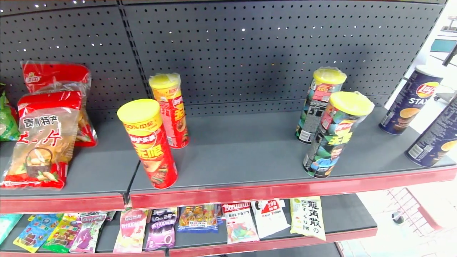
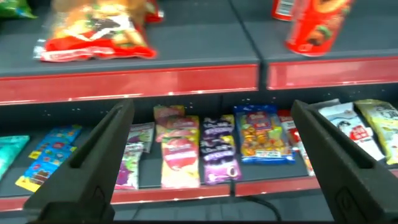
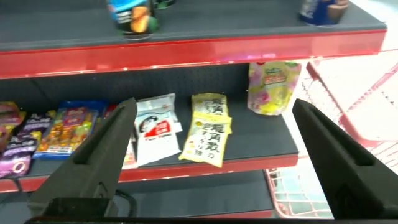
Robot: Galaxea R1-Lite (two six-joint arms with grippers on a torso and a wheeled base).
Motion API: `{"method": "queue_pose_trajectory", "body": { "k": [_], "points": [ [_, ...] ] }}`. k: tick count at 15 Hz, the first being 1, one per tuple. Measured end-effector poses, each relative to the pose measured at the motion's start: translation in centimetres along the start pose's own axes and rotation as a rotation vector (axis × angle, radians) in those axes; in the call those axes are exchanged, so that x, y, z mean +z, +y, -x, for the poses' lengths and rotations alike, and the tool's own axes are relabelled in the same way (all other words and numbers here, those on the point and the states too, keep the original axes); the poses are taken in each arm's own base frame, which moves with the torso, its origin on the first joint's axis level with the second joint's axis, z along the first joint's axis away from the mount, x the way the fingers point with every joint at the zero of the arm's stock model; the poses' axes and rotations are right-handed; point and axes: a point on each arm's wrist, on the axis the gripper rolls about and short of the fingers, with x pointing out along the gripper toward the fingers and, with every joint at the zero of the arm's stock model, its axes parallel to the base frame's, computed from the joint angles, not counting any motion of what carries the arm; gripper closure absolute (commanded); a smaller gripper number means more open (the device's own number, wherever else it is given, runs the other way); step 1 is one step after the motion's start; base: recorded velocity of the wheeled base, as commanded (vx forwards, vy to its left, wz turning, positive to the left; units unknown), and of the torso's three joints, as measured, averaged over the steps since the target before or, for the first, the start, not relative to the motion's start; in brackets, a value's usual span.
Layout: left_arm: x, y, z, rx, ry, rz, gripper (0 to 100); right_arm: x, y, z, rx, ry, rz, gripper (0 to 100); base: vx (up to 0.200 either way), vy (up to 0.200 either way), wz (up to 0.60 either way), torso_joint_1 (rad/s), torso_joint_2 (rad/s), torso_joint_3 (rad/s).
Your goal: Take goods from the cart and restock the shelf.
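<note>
The grey shelf (image 1: 242, 150) with a red front lip holds two red crisp cans (image 1: 148, 142) with yellow lids left of centre. Two dark green cans (image 1: 335, 134) stand to the right, and two blue cans (image 1: 410, 100) at the far right end. My left gripper (image 2: 212, 104) is open and holds nothing; it faces the lower shelf's sweet packets (image 2: 180, 152), just below the red cans. My right gripper (image 3: 214, 101) is open too, in front of a white packet (image 3: 155, 127) and a yellow packet (image 3: 211, 130). The red wire cart (image 3: 367, 106) stands to the right of the shelf.
Red snack bags (image 1: 43, 142) lean at the left end of the upper shelf. A wide bare stretch lies between the red and green cans. The lower shelf (image 1: 342, 214) carries a row of small packets. A pale packet (image 3: 273, 87) hangs near its right end.
</note>
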Motion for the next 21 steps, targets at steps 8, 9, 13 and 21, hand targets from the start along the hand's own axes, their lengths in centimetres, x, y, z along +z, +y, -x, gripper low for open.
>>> {"method": "queue_pose_trajectory", "body": {
  "k": [8,9,13,21],
  "points": [
    [0.0,0.0,0.0,0.0,0.0,0.0,0,0.01,0.0,0.0,0.0,-0.001,0.0,0,0.0,-0.2,0.0,0.004,0.0,0.001],
    [0.0,0.0,0.0,0.0,0.0,0.0,0,0.0,0.0,0.0,0.0,0.0,0.0,0,0.0,-0.2,0.0,-0.002,0.0,0.002],
    [0.0,0.0,0.0,-0.001,0.0,-0.001,0,0.0,0.0,0.0,0.0,0.0,0.002,0,0.0,0.0,0.0,0.0,0.0,0.0],
    [0.0,0.0,0.0,0.0,0.0,0.0,0,0.0,0.0,0.0,0.0,0.0,0.003,0,0.0,0.0,0.15,0.002,0.0,0.0]
  ]
}}
